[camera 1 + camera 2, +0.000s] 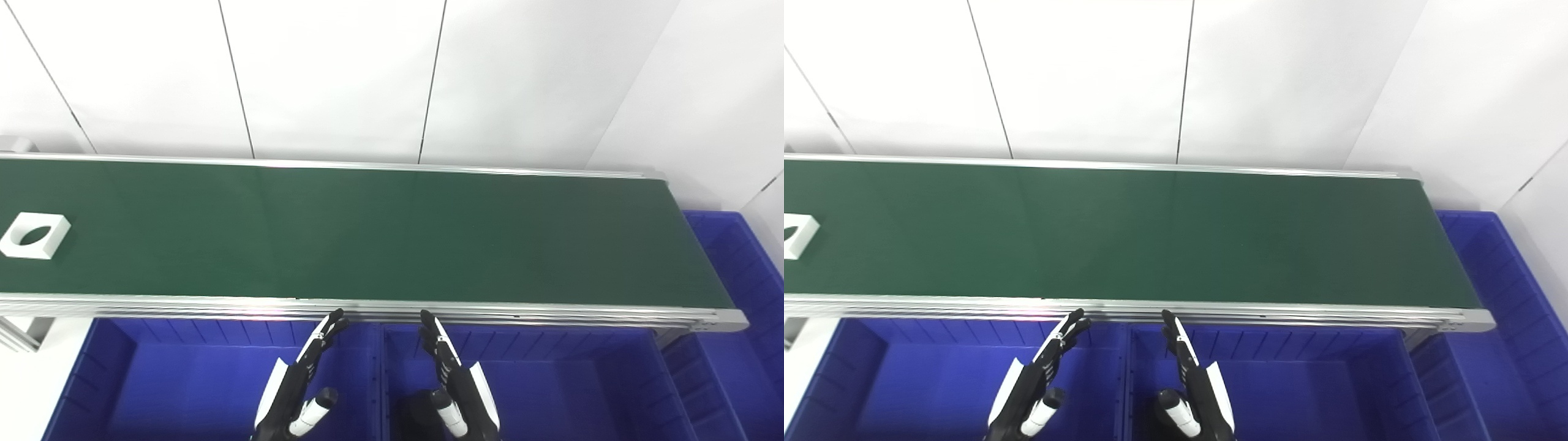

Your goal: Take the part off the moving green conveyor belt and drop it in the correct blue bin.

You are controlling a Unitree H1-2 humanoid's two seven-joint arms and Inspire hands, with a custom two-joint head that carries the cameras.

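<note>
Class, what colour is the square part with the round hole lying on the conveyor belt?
White part, clearest in the left eye view.

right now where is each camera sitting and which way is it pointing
Left eye view: on the head, looking down and forward at the green conveyor belt, with the white part whole at far left; left hand and right hand rise from below, open.
Right eye view: head camera set slightly right; part cut by the left edge.
Both share belt, hands and the blue bins.
</note>
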